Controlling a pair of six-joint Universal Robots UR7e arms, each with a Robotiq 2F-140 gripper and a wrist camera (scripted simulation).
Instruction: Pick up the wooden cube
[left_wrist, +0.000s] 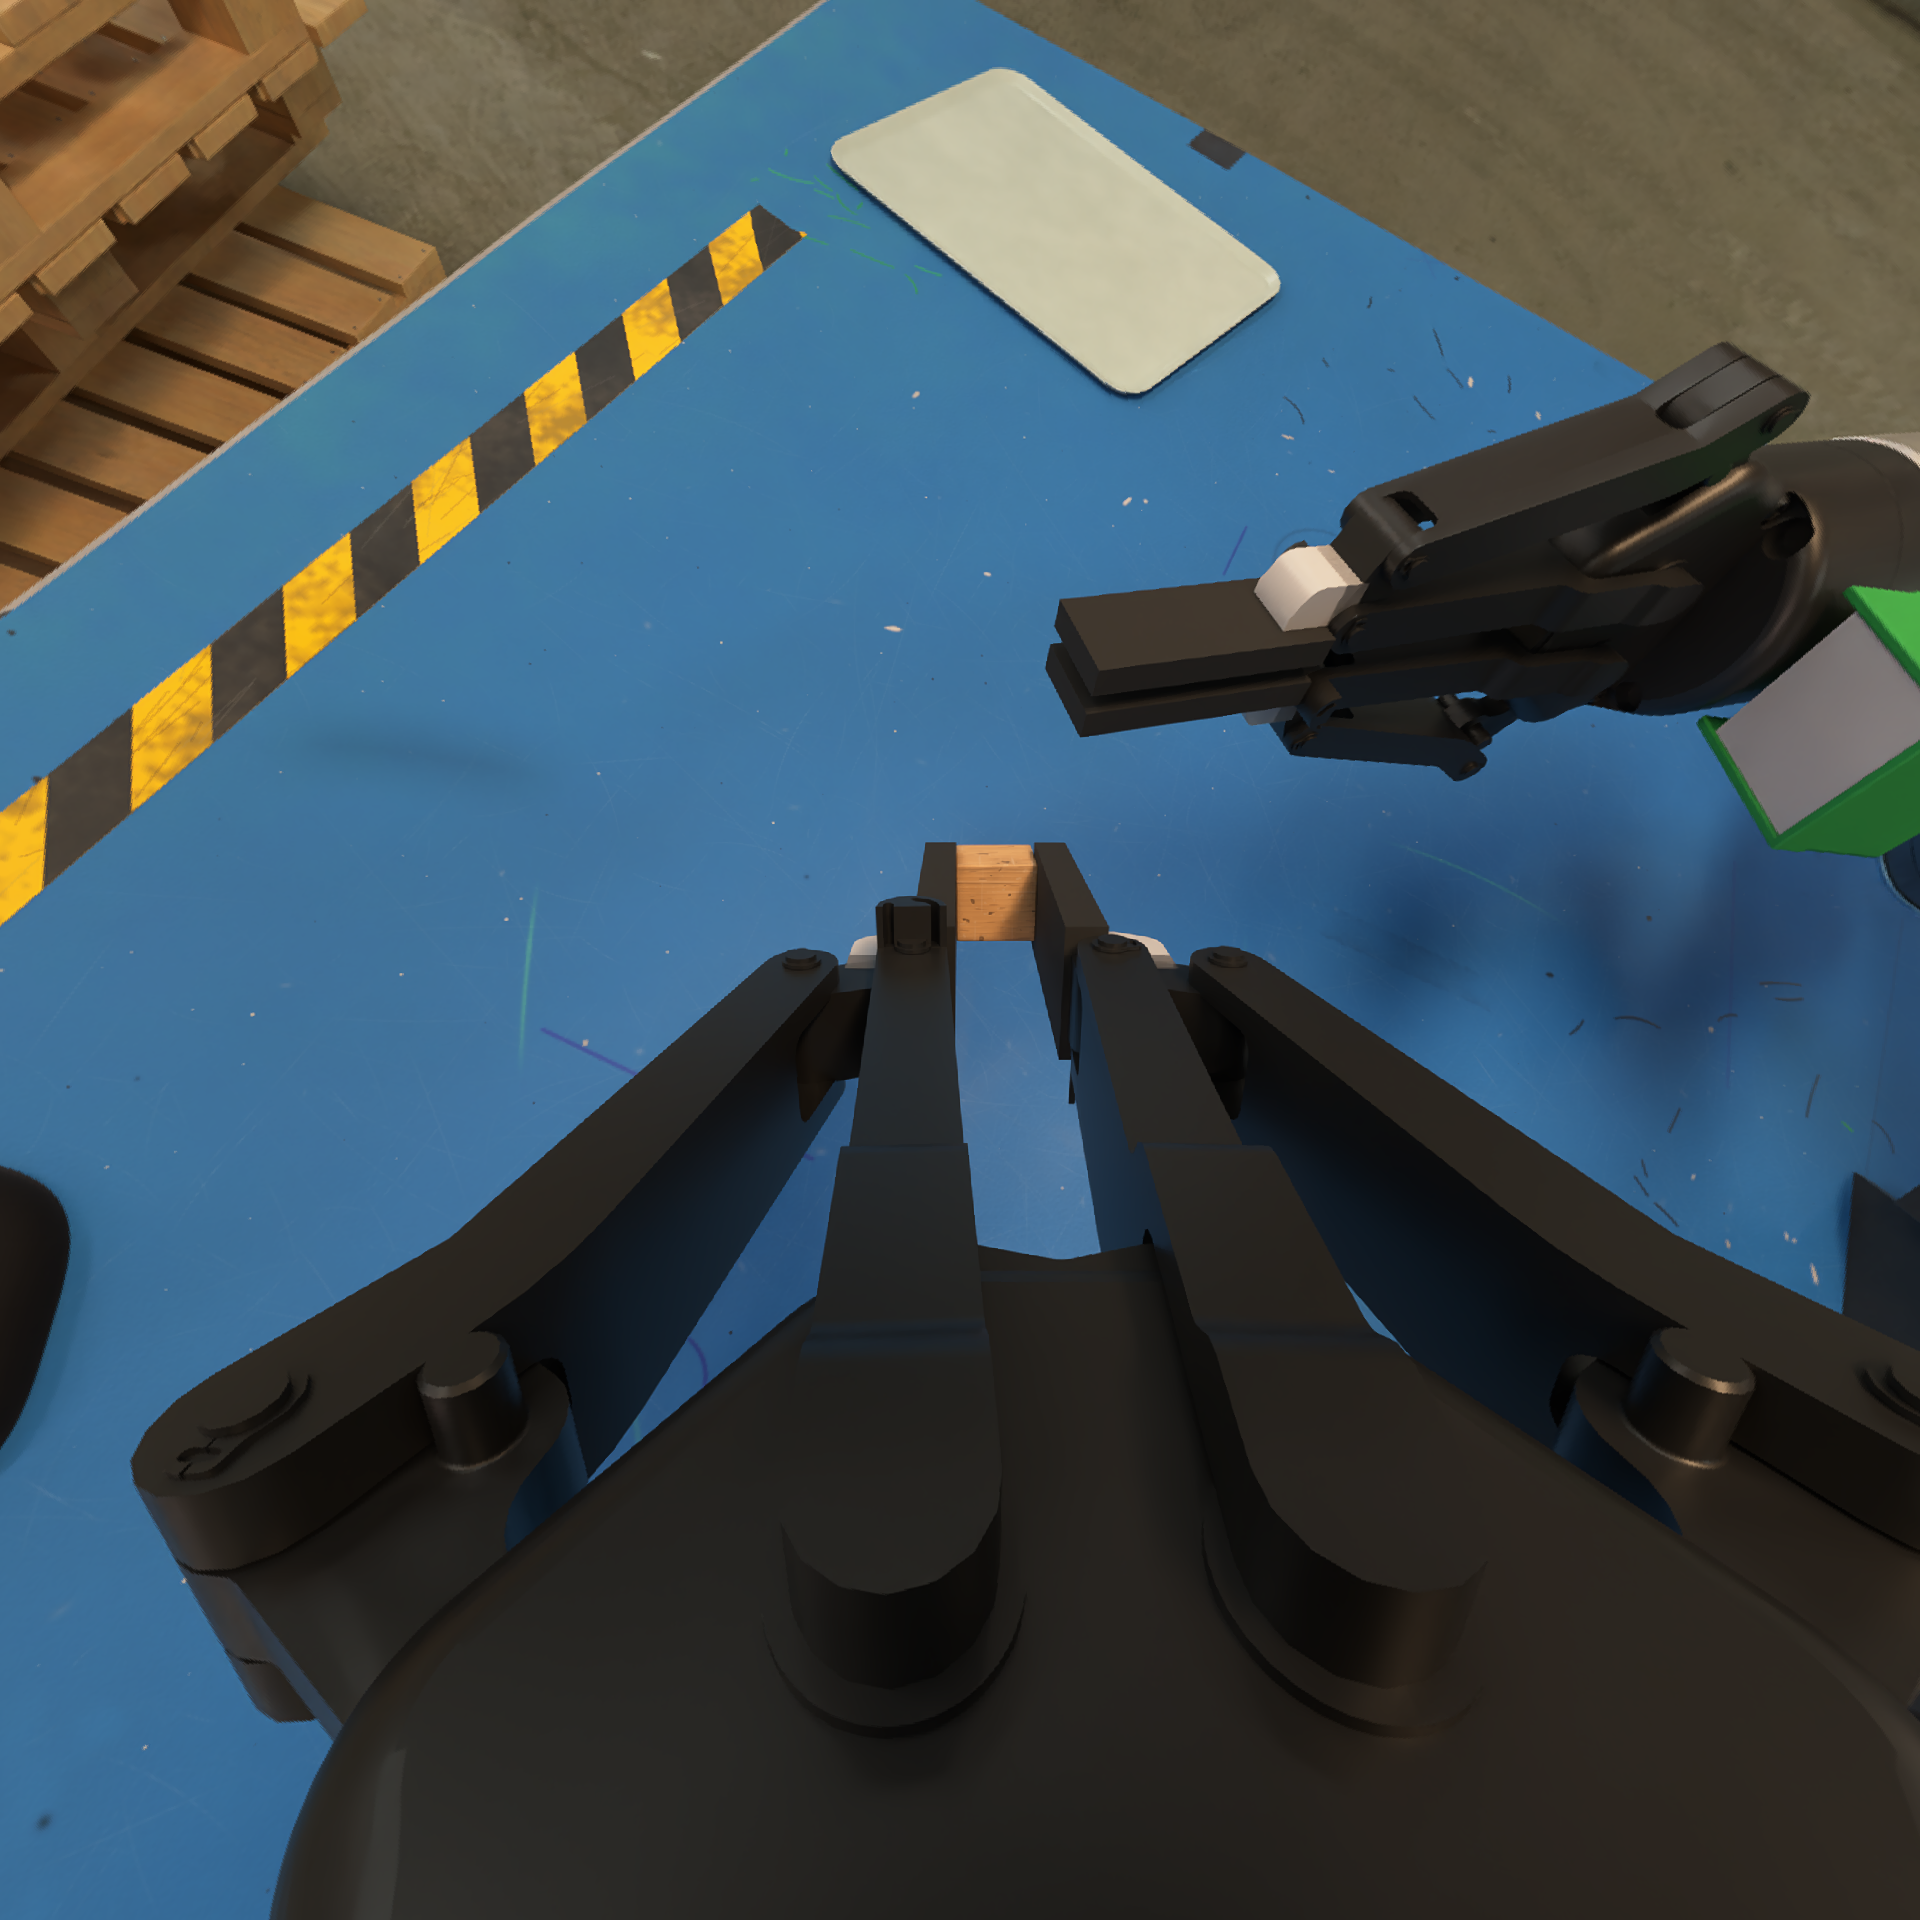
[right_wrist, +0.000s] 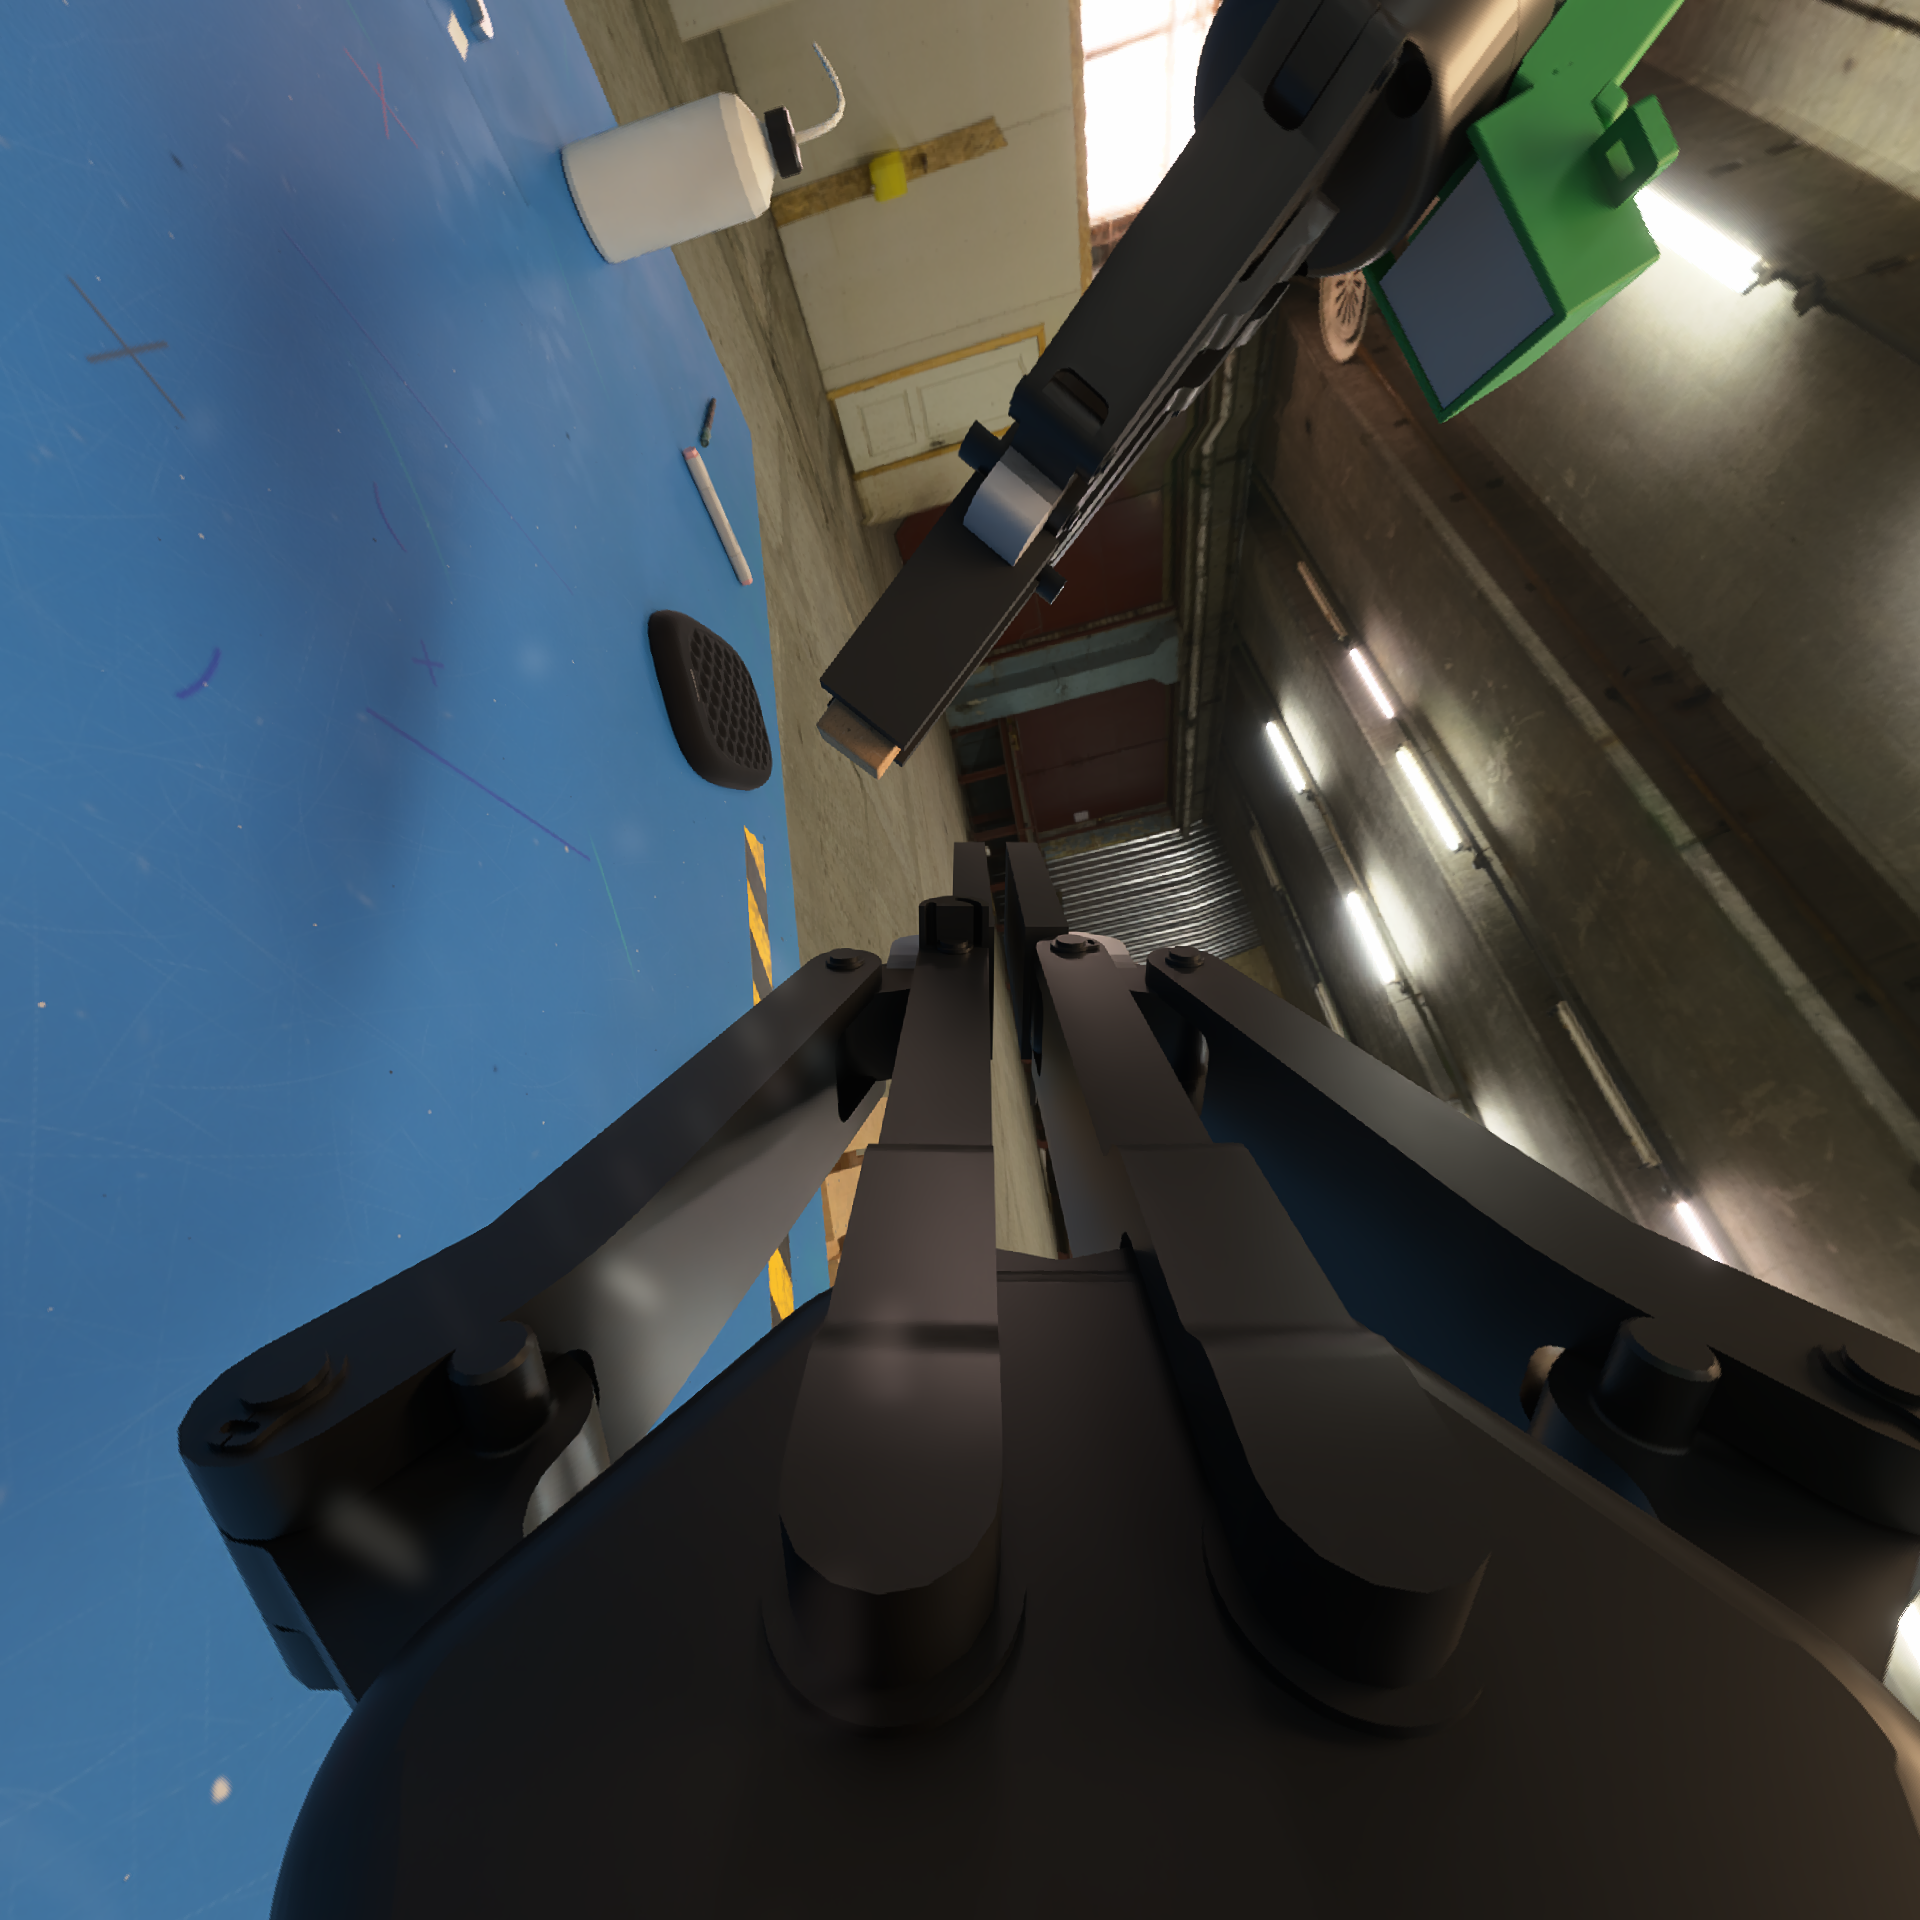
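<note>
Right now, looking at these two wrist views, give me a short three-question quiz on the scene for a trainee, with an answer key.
1. True or false: the left gripper is shut on the wooden cube.
2. The right gripper holds: A) the white bottle, B) nothing, C) the pale tray.
3. Fill in: in the right wrist view, the cube shows clear of the blue ____.

Key: 1 true, the cube sits between the fingertips. 2 B, its jaws are closed with nothing between them. 3 table, the cube hangs lifted off it.
</note>
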